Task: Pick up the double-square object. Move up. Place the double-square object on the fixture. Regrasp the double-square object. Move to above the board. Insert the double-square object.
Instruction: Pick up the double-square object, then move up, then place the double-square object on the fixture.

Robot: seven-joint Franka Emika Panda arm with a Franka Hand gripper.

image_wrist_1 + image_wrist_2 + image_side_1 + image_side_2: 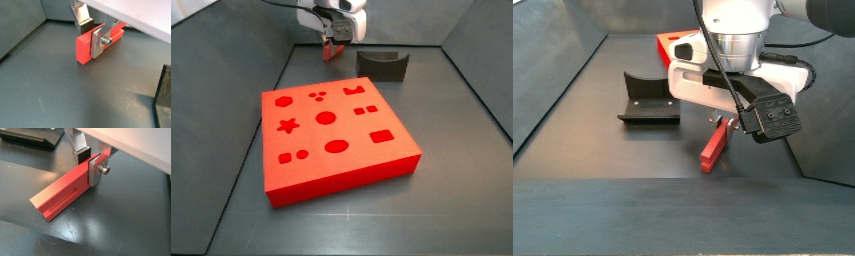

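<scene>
We have the end effector (pixel 722 122) pinched on the double-square object (pixel 714 147), its silver fingers (pixel 97 41) clamping the piece near one end. In both wrist views the long red block runs out and away from the pads, so most of its length lies below and beyond the grip; in a side view (pixel 330 48) it shows only as a small red sliver under the wrist. From that we judge it still resting on the floor, though we cannot tell for certain.

The fixture (pixel 648 98) stands apart from the held piece, to one side of it, with open dark floor between. Its notch faces upward and nothing sits in it. The board (pixel 337 137) lies well away from the end effector, on the near side of the fixture in that view, so the path across to the fixture looks free. The bin walls stand back from both.
</scene>
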